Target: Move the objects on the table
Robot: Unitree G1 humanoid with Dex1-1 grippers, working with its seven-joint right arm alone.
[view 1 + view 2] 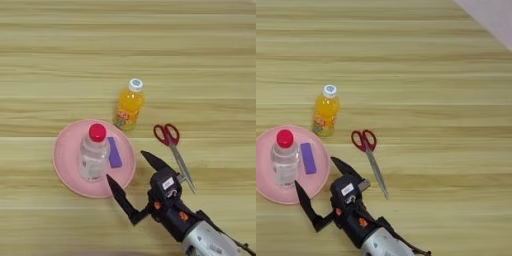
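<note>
A small clear bottle with a red cap (93,155) stands upright on a pink plate (67,170), with a small purple block (114,152) lying beside it on the plate. An orange-drink bottle with a white cap (130,105) stands just behind the plate's right rim. Red-handled scissors (174,152) lie shut on the table (200,75), blades pointing toward me. My right gripper (126,167) comes in from the bottom right and hovers at the plate's right edge, open and holding nothing, a short way right of the clear bottle.
A pale surface (491,17) beyond the table's edge cuts across the far right corner in the right eye view. The scissors' blades (377,176) lie close beside my gripper's wrist.
</note>
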